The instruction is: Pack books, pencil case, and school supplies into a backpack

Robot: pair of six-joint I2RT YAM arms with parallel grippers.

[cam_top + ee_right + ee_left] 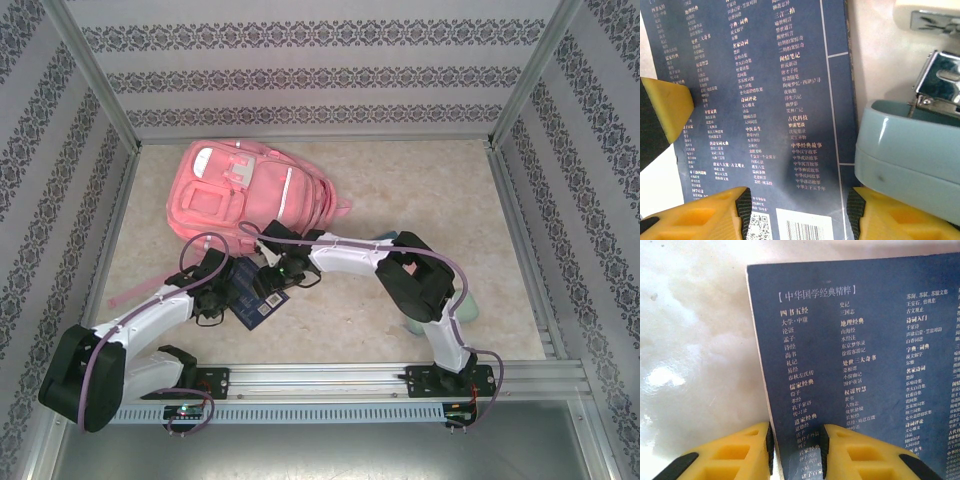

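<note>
Left claw (796, 450) narrow, pads straddling a side edge of the flat navy book (865, 365) on the desk (695, 340). Right claw (799, 215) about half open over the book's barcode end, teal stapler (905, 165) just beside its right finger.

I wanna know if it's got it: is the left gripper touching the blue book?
Cannot tell. Left wrist view: the left gripper straddles an edge of the blue book, but neither contact nor gap shows plainly.
</note>
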